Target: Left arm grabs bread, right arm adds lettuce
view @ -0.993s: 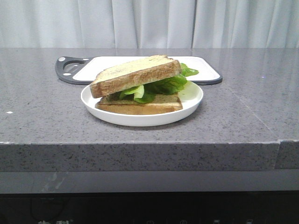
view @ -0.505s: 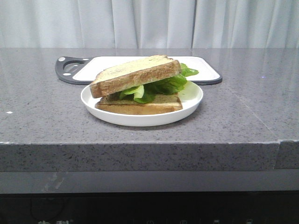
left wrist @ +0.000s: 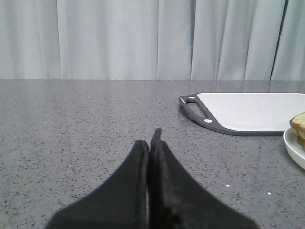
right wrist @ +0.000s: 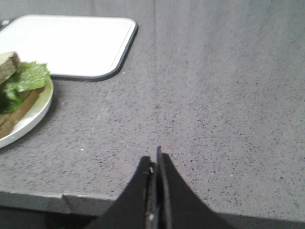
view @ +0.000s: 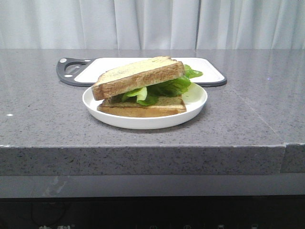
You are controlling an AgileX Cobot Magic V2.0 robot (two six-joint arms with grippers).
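Note:
The bread [view: 138, 75], a thick toasted slice, lies tilted on top of the lettuce [view: 167, 87], which rests on a thinner toasted slice [view: 143, 106] in a white plate [view: 195, 106]. Neither gripper shows in the front view. My left gripper [left wrist: 151, 141] is shut and empty, low over the counter, well to the left of the plate [left wrist: 294, 148]; a corner of the bread [left wrist: 299, 123] shows at that view's edge. My right gripper [right wrist: 153, 161] is shut and empty near the counter's front edge, to the right of the plate [right wrist: 28, 121] and lettuce [right wrist: 24, 81].
A white cutting board [view: 209, 69] with a dark grey rim and handle lies behind the plate; it also shows in the left wrist view [left wrist: 252, 110] and the right wrist view [right wrist: 71, 45]. The grey stone counter [view: 47, 119] ends at a front edge. Pale curtains hang behind.

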